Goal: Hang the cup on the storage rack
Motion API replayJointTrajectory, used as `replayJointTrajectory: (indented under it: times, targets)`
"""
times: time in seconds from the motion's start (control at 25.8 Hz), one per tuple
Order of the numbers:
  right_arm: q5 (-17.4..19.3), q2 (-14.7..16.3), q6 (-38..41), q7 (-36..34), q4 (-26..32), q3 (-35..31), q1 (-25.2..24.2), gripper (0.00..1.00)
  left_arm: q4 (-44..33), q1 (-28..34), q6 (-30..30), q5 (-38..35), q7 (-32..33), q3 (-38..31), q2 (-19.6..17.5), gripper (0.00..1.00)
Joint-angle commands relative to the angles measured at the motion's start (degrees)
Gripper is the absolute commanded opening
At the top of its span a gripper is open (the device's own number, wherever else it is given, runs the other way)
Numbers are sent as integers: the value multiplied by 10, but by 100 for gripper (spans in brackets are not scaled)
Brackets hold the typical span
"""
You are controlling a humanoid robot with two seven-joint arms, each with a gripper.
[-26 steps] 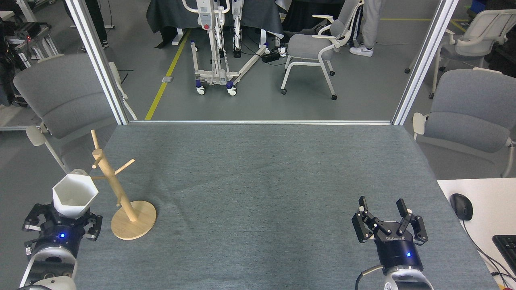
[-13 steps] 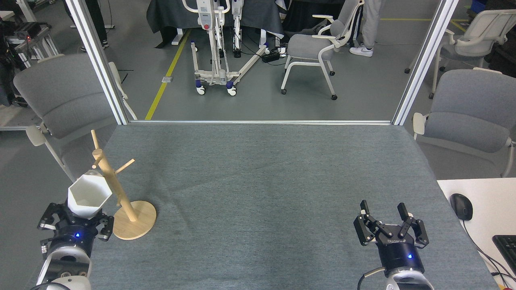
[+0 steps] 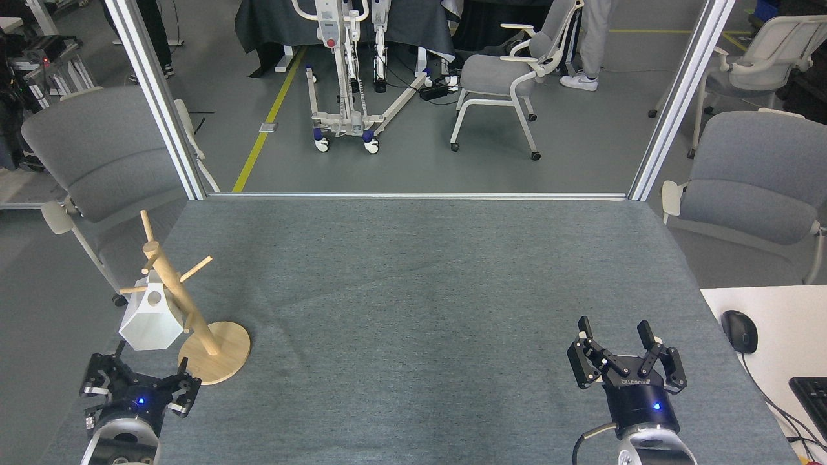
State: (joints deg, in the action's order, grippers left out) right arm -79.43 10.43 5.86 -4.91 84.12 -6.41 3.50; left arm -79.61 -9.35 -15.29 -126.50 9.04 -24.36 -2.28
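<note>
The cup (image 3: 152, 318) hangs mouth-down on a left peg of the rack (image 3: 187, 310), at 8 o'clock on the table (image 3: 413, 290). Left gripper (image 3: 139, 387) sits below the cup, fingers apart (empty). Right gripper (image 3: 623, 361), at 4 o'clock, jaws spread, holds nothing.

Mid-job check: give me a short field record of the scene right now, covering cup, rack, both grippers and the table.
cup: white faceted cup, hanging on a left-side peg of the rack, off the table
storage rack: wooden mug tree, upright at the table's left edge
left gripper: open, empty, below the cup and apart from it
right gripper: open, empty, near right of the table
table: grey cloth surface
</note>
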Motion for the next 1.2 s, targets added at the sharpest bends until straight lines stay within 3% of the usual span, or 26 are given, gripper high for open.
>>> replayJointTrajectory:
  times: [0.0,0.19,0.39,0.7,0.93,1.16]
  targets:
    - [1,1,0,2,2,0,3,99,17,13,-3,0,-1,0,3,98]
    - [1,3,1,2,6,4,7,99,28,28,-7,18,-19,0,22,98]
    - [1,1,5,2,7,6,5,99,9,38,-41,58,-63,26,92,98]
    - [-1,-30,6,2,10,4,3,100,-28,28,-22,305,-80,177,98,98]
    - [-2,-37,5,2,16,-1,5,100,-17,-35,78,309,-78,241,98,98]
    - [-5,-37,-1,2,11,-6,12,100,-68,29,74,310,-80,240,94,98]
